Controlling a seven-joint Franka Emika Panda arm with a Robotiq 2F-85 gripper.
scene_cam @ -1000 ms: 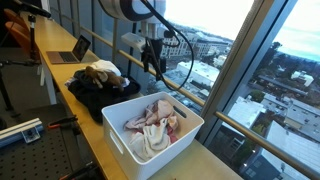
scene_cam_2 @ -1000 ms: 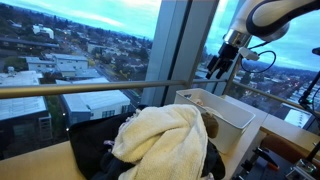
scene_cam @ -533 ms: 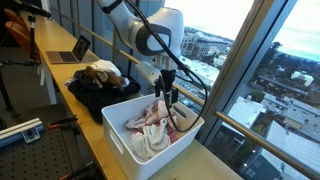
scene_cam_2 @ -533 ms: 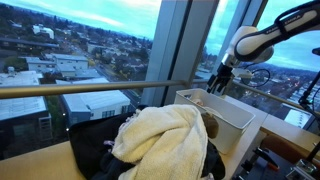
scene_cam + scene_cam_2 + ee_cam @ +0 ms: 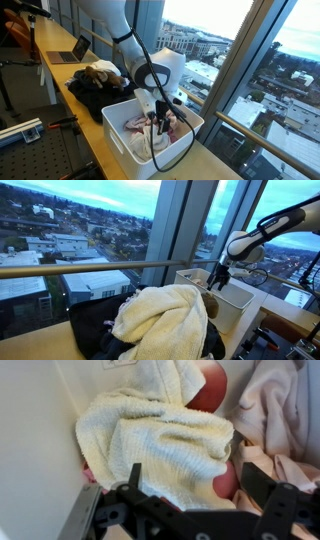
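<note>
Tool (image 5: 190,473) agape above cream towel (image 5: 160,440)

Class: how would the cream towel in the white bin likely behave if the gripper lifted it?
The cream towel lies crumpled in folds, so probably floppy, sagging when lifted. Its nubby weave likely resists slipping. Adjacent pink cloth might snag.

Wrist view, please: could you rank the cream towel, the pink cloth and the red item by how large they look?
1. Cream towel
2. Pink cloth, partly cut off by the frame
3. Red item, mostly hidden under the towel
</note>
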